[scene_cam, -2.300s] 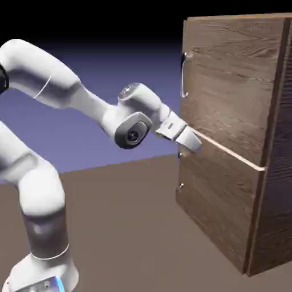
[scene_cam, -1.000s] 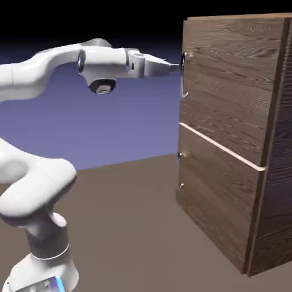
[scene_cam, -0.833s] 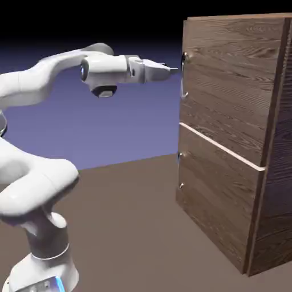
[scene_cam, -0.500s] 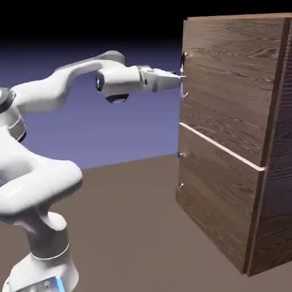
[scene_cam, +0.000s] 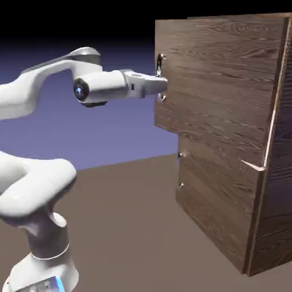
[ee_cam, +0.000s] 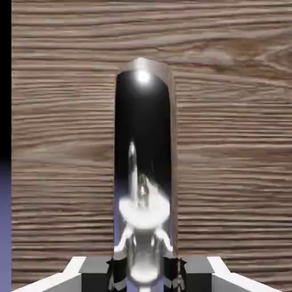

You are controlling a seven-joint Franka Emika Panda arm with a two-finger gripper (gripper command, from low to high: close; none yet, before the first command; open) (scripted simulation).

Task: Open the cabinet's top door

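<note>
At cabinet (scene_cam: 228, 171) front: top door (scene_cam: 222, 74) stood partly swung out, free edge clear of lower panel (scene_cam: 217, 211), hinge side at exterior view's right. Silver bar handle (scene_cam: 160, 77) sat near free edge. Gripper (scene_cam: 162, 84) clamped tight on handle; hand view showed bar (ee_cam: 144, 171) filling gap between fingertips (ee_cam: 117, 272). Step judged: pull under way. Next move needs arc about hinge, grip kept.

Dark wood-grain cabinet (scene_cam: 228, 199), top door (scene_cam: 217, 85) swung partly open
</note>
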